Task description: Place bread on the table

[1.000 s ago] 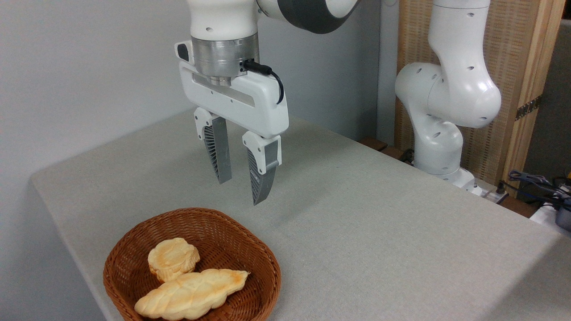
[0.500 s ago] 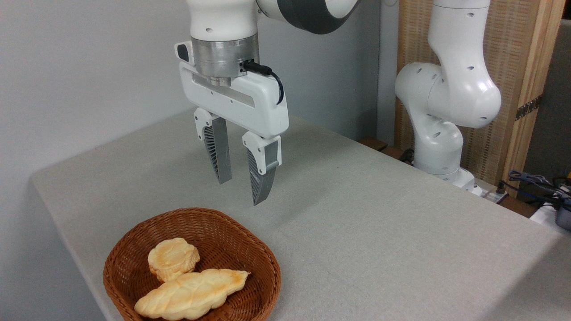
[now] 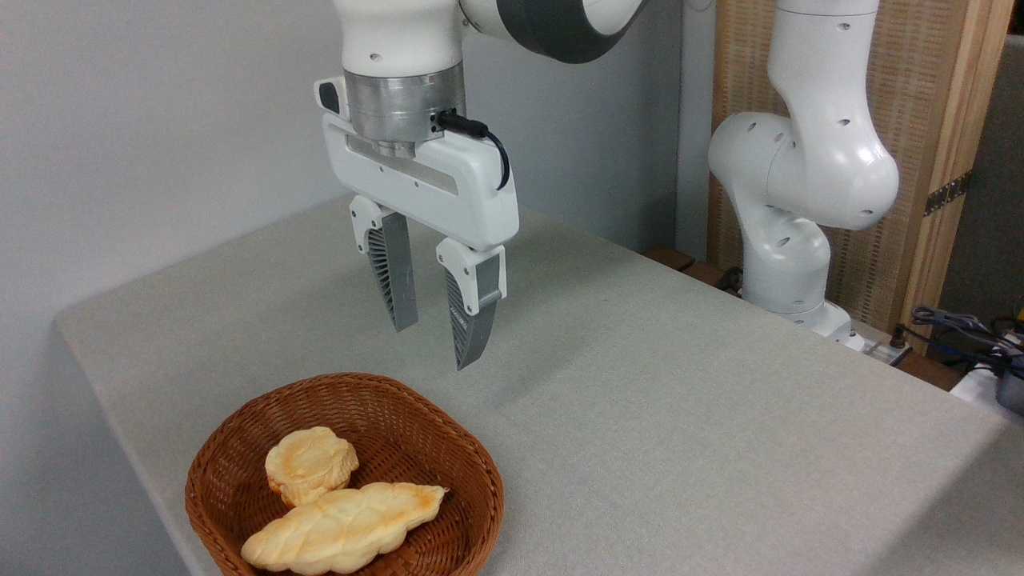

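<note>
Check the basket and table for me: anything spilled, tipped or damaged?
Nothing stands out. The brown wicker basket sits upright on the grey-beige fabric table, holding the small round bun and long braided loaf. The pincer hangs open above, empty.

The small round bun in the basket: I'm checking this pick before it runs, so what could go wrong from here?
1. The bread touches the braided loaf, so a descending finger may clip or drag the loaf.
2. It lies low in the basket near the wicker wall, which could catch a finger.
3. The open gripper hangs above the table, behind the basket, so a straight descent would likely miss.
</note>
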Controlling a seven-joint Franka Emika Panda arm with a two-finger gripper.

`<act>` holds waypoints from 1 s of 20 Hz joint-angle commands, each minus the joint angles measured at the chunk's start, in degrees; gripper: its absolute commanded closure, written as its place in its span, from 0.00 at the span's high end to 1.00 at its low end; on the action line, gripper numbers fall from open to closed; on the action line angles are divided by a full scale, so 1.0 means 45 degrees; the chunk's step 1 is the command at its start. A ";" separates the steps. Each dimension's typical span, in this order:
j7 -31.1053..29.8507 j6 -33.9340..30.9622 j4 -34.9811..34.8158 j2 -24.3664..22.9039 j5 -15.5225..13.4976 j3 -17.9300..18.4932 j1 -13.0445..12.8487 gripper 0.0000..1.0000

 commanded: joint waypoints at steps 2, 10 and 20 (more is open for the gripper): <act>-0.0118 -0.0274 -0.0416 -0.0186 0.0055 0.0011 -0.0190 1.00; -0.0234 0.2320 -0.0397 0.0691 0.0016 0.0011 -0.0835 1.00; -0.0254 0.5721 -0.0377 0.2839 0.0036 -0.0612 -0.0913 1.00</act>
